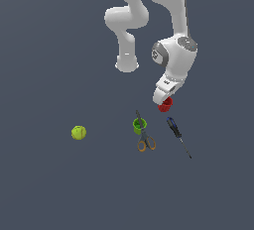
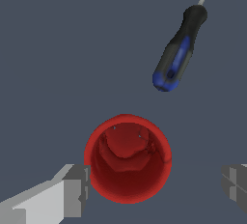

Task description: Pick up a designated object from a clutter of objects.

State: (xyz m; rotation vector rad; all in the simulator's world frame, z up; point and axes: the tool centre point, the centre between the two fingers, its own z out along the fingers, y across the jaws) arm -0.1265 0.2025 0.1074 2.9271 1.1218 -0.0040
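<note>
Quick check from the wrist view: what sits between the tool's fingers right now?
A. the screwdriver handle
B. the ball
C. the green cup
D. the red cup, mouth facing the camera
D: the red cup sits between the fingers of the tool, its open mouth toward the camera; the screwdriver lies apart from it.

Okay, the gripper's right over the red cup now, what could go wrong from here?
1. In the wrist view the red cup sits off-centre in the open gripper, close against one finger. That finger may touch first and push or tip it.
2. The cup is round and tapered, so it might slip as the fingers shut.
3. The screwdriver lies nearby; a shoved cup may bump it.
</note>
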